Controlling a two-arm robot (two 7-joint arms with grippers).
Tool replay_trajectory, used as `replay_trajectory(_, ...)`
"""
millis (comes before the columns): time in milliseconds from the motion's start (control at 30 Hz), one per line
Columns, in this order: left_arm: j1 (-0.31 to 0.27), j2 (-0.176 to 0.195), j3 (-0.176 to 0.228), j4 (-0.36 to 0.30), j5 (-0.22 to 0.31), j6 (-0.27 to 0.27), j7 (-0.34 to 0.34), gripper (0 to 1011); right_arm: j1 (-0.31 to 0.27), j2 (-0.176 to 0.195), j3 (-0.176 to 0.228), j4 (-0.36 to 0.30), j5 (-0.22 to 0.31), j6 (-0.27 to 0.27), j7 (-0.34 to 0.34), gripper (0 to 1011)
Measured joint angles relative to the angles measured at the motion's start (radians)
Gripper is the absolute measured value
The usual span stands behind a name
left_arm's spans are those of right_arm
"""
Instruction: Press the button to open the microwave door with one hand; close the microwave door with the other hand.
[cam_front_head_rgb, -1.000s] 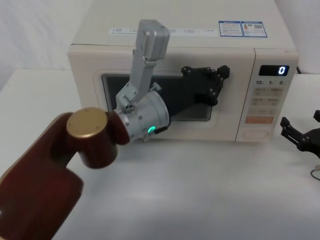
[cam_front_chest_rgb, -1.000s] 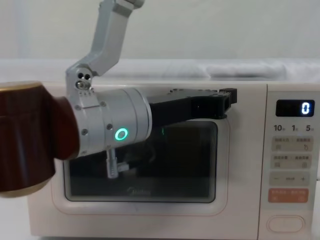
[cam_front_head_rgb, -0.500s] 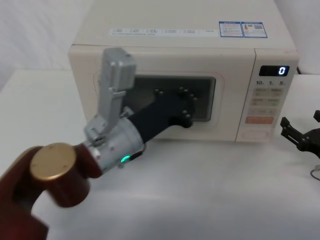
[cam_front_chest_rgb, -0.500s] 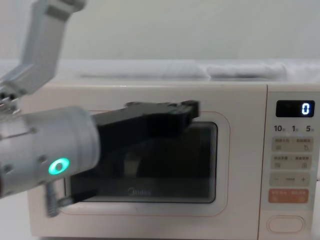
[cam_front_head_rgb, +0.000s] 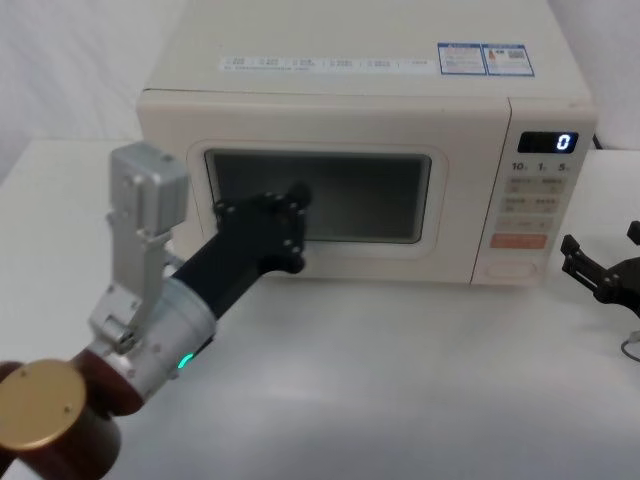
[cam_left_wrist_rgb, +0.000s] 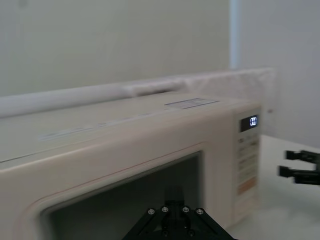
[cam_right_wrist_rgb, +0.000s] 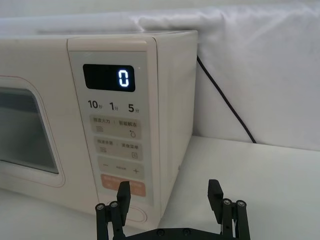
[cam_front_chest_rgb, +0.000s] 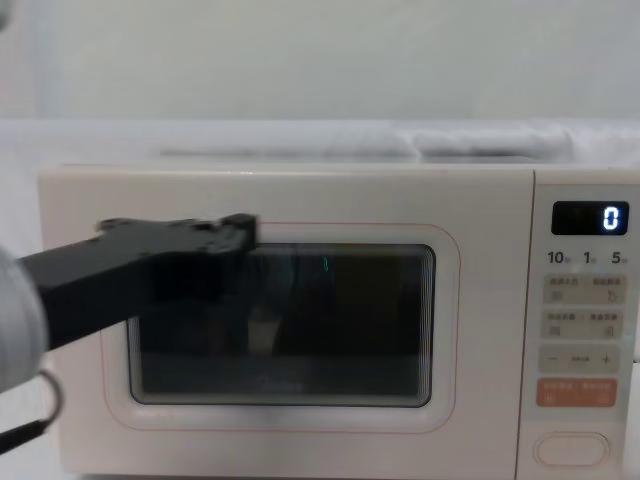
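Pulling back since 1 s ago, the left end effector (cam_front_head_rgb: 290, 205) now sits at the door's (cam_front_head_rgb: 330, 135) left window edge, vs. the right half before; can't tell if its fingers are open or closed. Right end effector (cam_right_wrist_rgb: 169, 197) unchanged, parked on the bench (cam_front_head_rgb: 400, 380) just right of the microwave (cam_front_head_rgb: 350, 60), jaws open, empty. Door is closed flush, as before. Nothing visible through the dark window (cam_front_chest_rgb: 340, 320). Button (cam_front_chest_rgb: 572, 448) at keypad bottom, untouched; display (cam_front_chest_rgb: 590, 217) reads 0.
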Motion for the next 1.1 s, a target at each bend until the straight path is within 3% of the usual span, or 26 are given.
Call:
replay_trajectory(300, 0.158, 0.008, -0.107, -0.073, 0.064, -0.021, 0.119, 0, 0.000, 0.000, 0.000, 0.000, 0.000, 0.000, 0.000, 1002)
replay_trajectory(467, 0.234, -0.005, -0.166, -0.097, 0.094, -0.049, 0.179, 0, 0.000, 0.000, 0.000, 0.000, 0.000, 0.000, 0.000, 1002)
replay_trajectory(500, 0.268, -0.016, -0.197, -0.104, 0.099, -0.064, 0.204, 0, 0.000, 0.000, 0.000, 0.000, 0.000, 0.000, 0.000, 1002)
replay_trajectory(767, 0.337, -0.054, -0.277, -0.099, 0.081, -0.095, 0.235, 0, 0.000, 0.000, 0.000, 0.000, 0.000, 0.000, 0.000, 1002)
replay_trajectory(1100, 0.353, -0.121, -0.319, -0.039, 0.059, -0.121, 0.256, 0, 0.000, 0.000, 0.000, 0.000, 0.000, 0.000, 0.000, 1002)
